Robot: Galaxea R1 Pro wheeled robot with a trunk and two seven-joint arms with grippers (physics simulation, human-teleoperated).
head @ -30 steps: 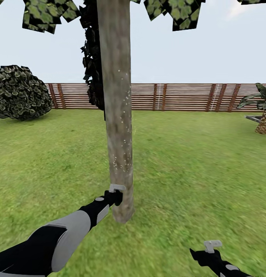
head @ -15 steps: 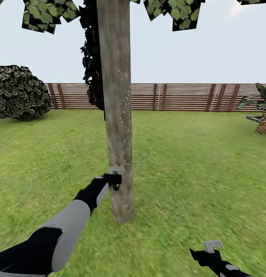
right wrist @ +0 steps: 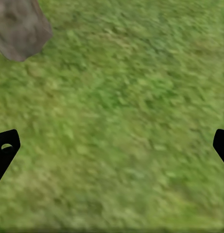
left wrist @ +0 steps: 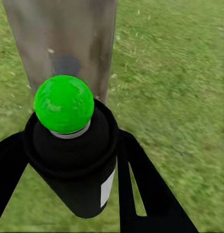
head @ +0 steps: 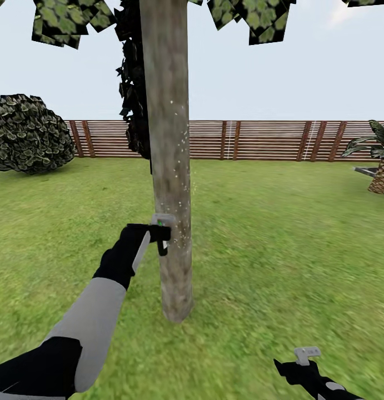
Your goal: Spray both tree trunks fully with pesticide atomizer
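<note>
The left pincer (head: 163, 238) is clamped around the pesticide atomizer (left wrist: 73, 145), a black bottle with a white label patch and a round bright green cap. In the left wrist view its two black fingers (left wrist: 141, 189) press against the bottle's sides, and the green cap points at the tree trunk (head: 169, 155) just ahead. From the head view the left arm reaches up from the lower left and holds the atomizer right beside the trunk's left edge, about a third of the way up its visible length. Small pale specks dot the grey-brown bark above and beside the pincer. The trunk stands on the lawn (head: 280, 244), with blocky green canopy (head: 253, 16) overhead.

The right pincer (right wrist: 112, 145) hangs low near the lawn at the head view's lower right, well apart from the tree; its fingertips stand wide with only grass between them.

A brown slat fence (head: 258, 140) runs along the lawn's far edge, a dark round bush (head: 28, 133) at its left and a palm-like plant (head: 380, 155) at its right
</note>
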